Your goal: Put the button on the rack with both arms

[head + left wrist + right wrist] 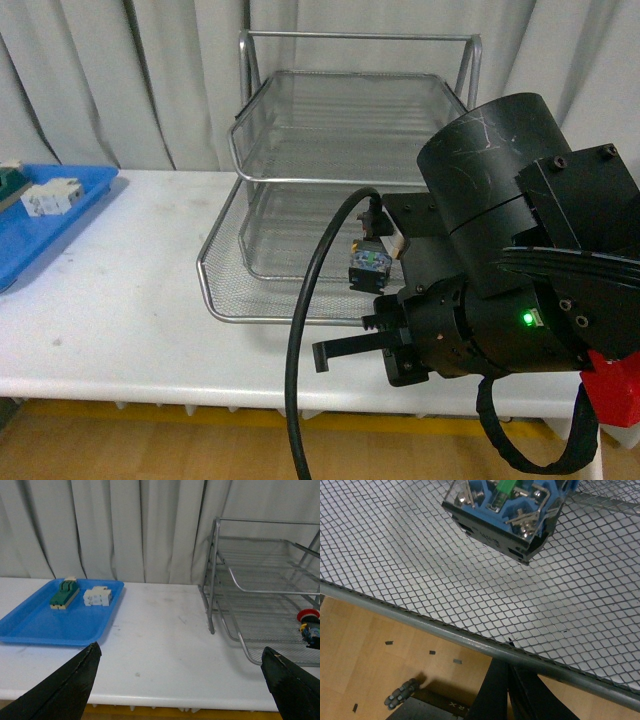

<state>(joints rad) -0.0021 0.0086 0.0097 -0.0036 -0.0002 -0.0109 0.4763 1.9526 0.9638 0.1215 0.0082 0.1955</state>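
The right gripper (372,262) is shut and empty near the small, rigid, likely light push-button (367,262) on the rack's (300,215) bottom mesh tray, while the left gripper (180,680) hangs with jaws spread.

Button (366,268) in rack's (300,180) bottom tier, tray (55,215) far left on table (130,310)

No readable text; faint marks on dark base (451,705) below rack, illegible.

Probably a lab test bench: white table (160,645) against a plain curtain (125,525) backdrop, wood floor (380,645).
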